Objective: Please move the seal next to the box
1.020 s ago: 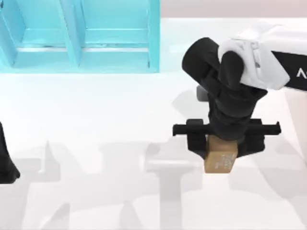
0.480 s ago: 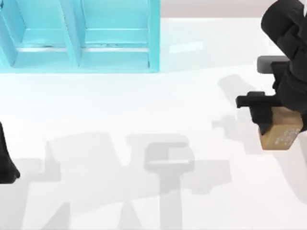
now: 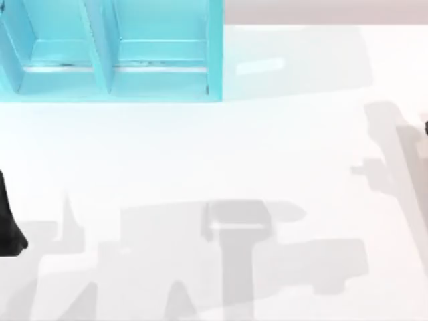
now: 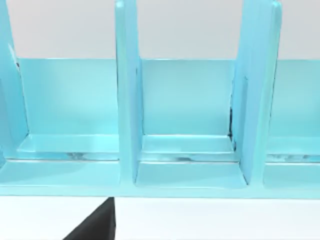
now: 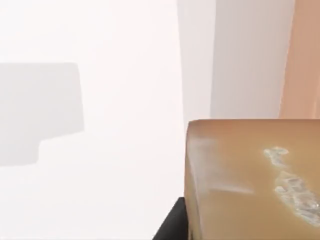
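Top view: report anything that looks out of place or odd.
Nothing is spilled or damaged. The turquoise box sits square at the table's far left, while the seal, seen close in the right wrist view, is nowhere beside it.

We find no readable text anywhere; white markings on the seal (image 5: pixel 255 185) face are smeared, we can't decipher them
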### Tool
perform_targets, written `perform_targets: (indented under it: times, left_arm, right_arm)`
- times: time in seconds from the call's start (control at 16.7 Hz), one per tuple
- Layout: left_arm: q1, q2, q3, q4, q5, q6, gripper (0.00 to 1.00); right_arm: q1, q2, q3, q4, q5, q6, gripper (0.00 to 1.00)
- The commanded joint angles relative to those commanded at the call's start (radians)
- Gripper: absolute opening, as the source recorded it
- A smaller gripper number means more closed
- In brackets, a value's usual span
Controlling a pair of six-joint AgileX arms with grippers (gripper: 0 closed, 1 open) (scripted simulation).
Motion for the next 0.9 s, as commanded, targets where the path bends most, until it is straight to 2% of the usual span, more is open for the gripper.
perform_targets:
  times: [0.24, 0.66, 0.9]
  left_arm:
    - [0.000, 0.000, 0.000, 0.000, 0.000, 0.000, 1.00]
    - [0.000, 0.000, 0.000, 0.000, 0.000, 0.000, 1.00]
    - [0.000, 0.000, 0.000, 0.000, 0.000, 0.000, 1.00]
  right_arm:
    - [0.003, 0.008, -0.016, 0.019, 0.001, 0.004, 0.00]
    - [0.005, 0.021, -0.214, 0.235, 0.000, 0.005, 0.00]
    - [0.005, 0.022, -0.236, 0.258, 0.000, 0.006, 0.00]
